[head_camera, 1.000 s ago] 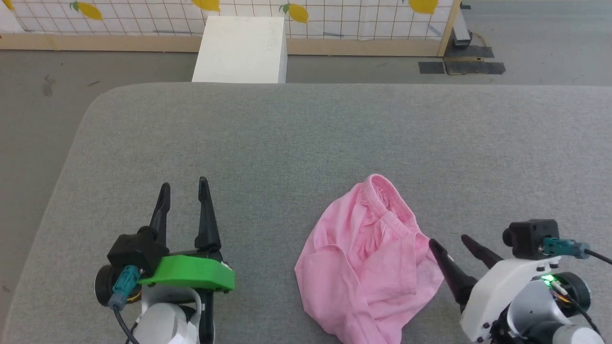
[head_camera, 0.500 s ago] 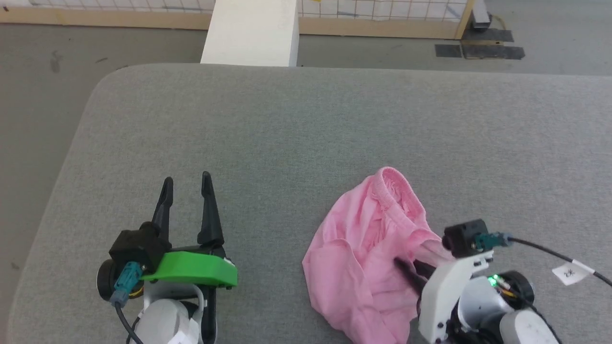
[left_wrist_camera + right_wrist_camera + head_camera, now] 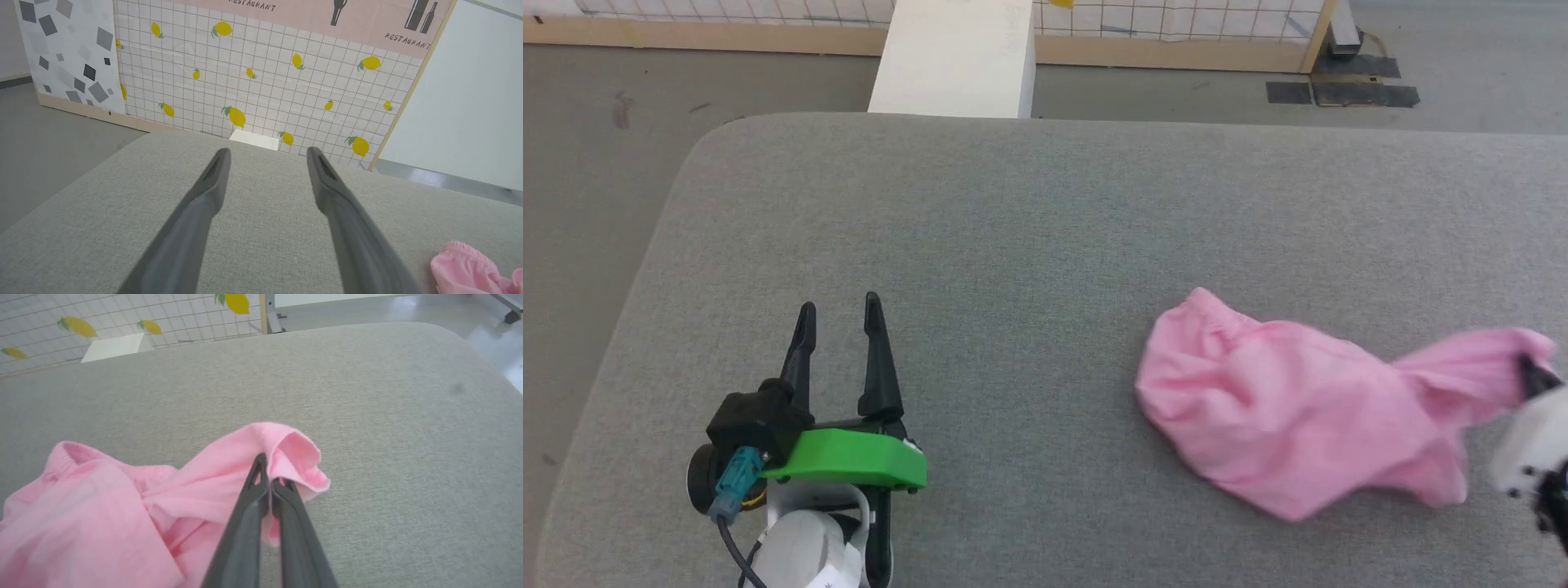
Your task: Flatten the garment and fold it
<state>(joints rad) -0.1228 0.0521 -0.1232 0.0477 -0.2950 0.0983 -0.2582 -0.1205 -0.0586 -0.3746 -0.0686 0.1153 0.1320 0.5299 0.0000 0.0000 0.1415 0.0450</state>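
Item 1: the garment (image 3: pixel 1298 416) lies on the right half of the table (image 3: pixel 1013 204), nearer the front edge than the far one, drawn out from left to right.

Item 2: its right end is pinched between the closed fingers of the right gripper (image 3: pixel 269 477), at the table's right side.

Item 3: the left gripper (image 3: pixel 840 302) sits over the near left part of the table, well apart from the garment. Its fingers are spread, point toward the far edge, and have nothing between them.

Item 4: a box (image 3: pixel 956 57) stands on the floor (image 3: pixel 596 163) just behind the far edge, left of centre, with a wall panel (image 3: pixel 265 73) behind it.
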